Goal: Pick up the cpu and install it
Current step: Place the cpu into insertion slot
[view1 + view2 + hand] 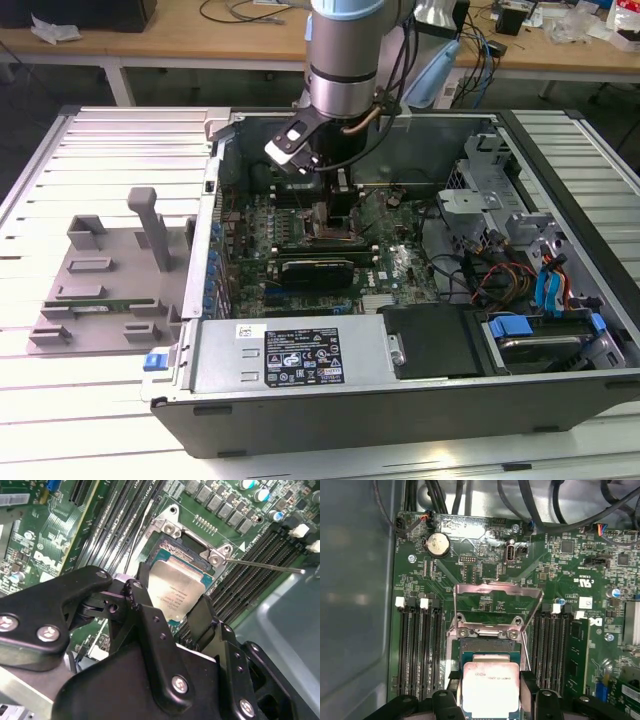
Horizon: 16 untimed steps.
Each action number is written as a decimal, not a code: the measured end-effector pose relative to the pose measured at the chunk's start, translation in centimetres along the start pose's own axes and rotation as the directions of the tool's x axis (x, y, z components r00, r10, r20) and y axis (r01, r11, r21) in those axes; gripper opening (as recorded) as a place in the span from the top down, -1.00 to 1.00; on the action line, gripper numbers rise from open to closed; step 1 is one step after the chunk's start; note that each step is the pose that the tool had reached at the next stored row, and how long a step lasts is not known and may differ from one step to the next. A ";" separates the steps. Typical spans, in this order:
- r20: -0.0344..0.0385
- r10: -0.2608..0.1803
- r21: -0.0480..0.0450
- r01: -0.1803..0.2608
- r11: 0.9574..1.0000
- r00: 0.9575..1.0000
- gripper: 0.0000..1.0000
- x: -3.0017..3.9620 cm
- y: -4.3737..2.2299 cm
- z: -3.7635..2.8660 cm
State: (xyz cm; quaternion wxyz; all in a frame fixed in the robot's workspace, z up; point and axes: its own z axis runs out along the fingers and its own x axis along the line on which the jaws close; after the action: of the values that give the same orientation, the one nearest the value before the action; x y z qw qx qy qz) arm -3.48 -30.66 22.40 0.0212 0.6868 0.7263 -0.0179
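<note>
The cpu (490, 689), a silver-topped square chip with a thin green rim, sits between my gripper's (490, 696) two black fingers (527, 686). The gripper is shut on the cpu's opposite edges. In the second wrist view the cpu (178, 586) lies at the open socket (172, 547), level with or just above its frame; I cannot tell whether it rests there. The socket's metal load plate (498, 596) stands flipped up. In the exterior view the gripper (331, 222) reaches down onto the motherboard (395, 265) inside the open computer case (300, 380).
Black memory slots (420, 650) flank the socket on both sides. A thin metal lever (265, 566) sticks out beside the socket. Cables and drive bays (530, 270) crowd the case at the exterior view's right. A grey fixture tray (110, 280) holding a green memory stick (95, 303) lies outside the case.
</note>
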 end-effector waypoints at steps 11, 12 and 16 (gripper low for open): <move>0.000 0.000 0.000 0.000 1.000 1.000 -0.09 -0.09 0.10 2.23; 0.000 0.000 0.000 0.000 1.000 1.000 -0.09 -0.08 0.10 2.35; 0.000 0.000 0.000 0.000 1.000 1.000 -0.09 -0.07 0.10 2.51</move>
State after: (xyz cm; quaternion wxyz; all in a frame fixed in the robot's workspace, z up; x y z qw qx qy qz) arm -3.37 -30.87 19.90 0.0212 0.6870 0.7261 -0.0180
